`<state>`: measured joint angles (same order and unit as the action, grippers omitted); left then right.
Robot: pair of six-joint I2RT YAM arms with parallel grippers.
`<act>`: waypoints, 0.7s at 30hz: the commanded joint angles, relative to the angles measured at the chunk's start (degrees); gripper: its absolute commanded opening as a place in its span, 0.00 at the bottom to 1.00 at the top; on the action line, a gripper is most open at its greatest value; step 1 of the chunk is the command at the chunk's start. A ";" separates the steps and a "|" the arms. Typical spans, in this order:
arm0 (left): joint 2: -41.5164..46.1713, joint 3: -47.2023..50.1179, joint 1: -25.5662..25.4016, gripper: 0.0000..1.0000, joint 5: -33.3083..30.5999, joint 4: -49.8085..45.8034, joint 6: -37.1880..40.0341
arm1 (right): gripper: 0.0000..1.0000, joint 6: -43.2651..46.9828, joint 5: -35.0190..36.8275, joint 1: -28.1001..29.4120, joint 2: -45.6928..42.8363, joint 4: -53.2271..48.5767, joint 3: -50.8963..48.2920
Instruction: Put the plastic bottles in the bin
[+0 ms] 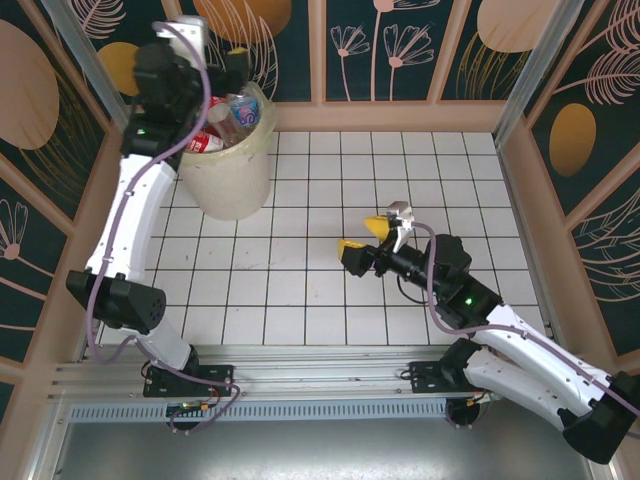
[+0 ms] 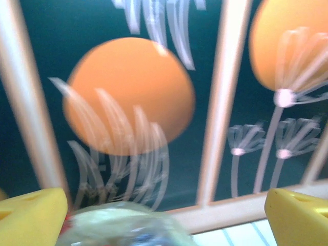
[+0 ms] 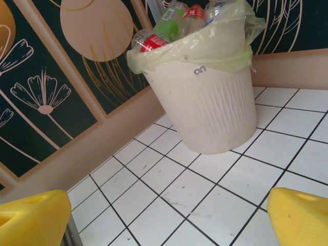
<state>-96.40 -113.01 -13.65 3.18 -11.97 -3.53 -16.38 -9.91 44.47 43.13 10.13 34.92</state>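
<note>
Now | left pincer (image 2: 164,220) wide above bin (image 1: 235,175); blurry plastic bottle (image 2: 123,225), probably, just beneath | right pincer (image 1: 362,236) wide, empty

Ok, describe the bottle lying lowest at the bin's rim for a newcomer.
Find the cream-white bin in the tiled floor's far left corner. Above its yellowish liner, a clear bottle lies sideways at the rim; its red label separates it from the green bottle alongside.
</note>
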 commanded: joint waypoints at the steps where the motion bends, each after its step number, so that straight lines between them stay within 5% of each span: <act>1: -1.44 0.53 -3.86 0.99 -0.67 3.63 -1.21 | 0.99 1.17 3.12 0.31 0.43 1.07 3.08; 13: 2.27 14.87 -14.86 0.98 1.94 14.91 -3.69 | 0.99 3.81 26.46 0.04 -2.07 -5.98 3.67; 17: 7.32 24.13 -14.91 0.99 8.04 19.24 -4.68 | 0.99 6.86 28.89 -0.67 -3.09 -2.34 0.30; 21: 13.74 36.82 -14.84 0.98 7.37 24.53 -7.65 | 0.99 6.68 29.72 -2.39 -4.16 2.37 -3.84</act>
<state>-87.92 -81.38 -28.75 8.84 4.67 -8.36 -11.22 16.60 43.16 39.99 8.03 33.74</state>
